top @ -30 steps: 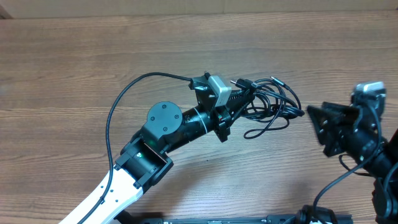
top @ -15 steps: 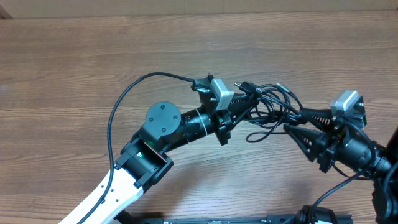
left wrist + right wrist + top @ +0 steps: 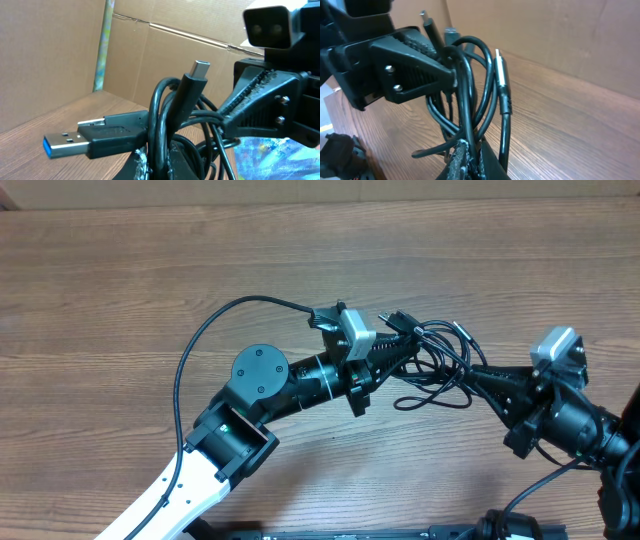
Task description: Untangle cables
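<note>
Cables (image 3: pixel 437 352), thin and black, sit in one knotted bunch right of centre, lifted off the wooden counter (image 3: pixel 150 270) and gripped from both sides. The left tool (image 3: pixel 410 349) reaches in from the left and the right tool (image 3: pixel 473 370) from the right. Their tips are near each other, with loops between and around them. One loose loop droops on the near side of the tools, and plug ends poke out on the far side.

Seen from the left wrist, the left tool's fingers (image 3: pixel 141 162) are closed together on several strands at the bottom of the view, and the cords rise out of the pinch. A flat plug (image 3: pixel 62 141) with a blue insert sticks out to the left, roughly level. A slim plug (image 3: pixel 197 70) with a silvery tip points up and to the right. One ridged finger of the right tool shows just beyond, against the loops.

Seen from the right wrist, the right tool's fingers (image 3: pixel 456 159) are likewise pinched on strands at the bottom edge. A silvery plug (image 3: pixel 500 67) stands nearly upright just right of the loops. One finger of the left tool fills the upper left, its tip against the bunch.

A thicker camera wire (image 3: pixel 200 340) arcs over the counter left of the left arm. Cardboard (image 3: pixel 50 50) stands behind the counter.
</note>
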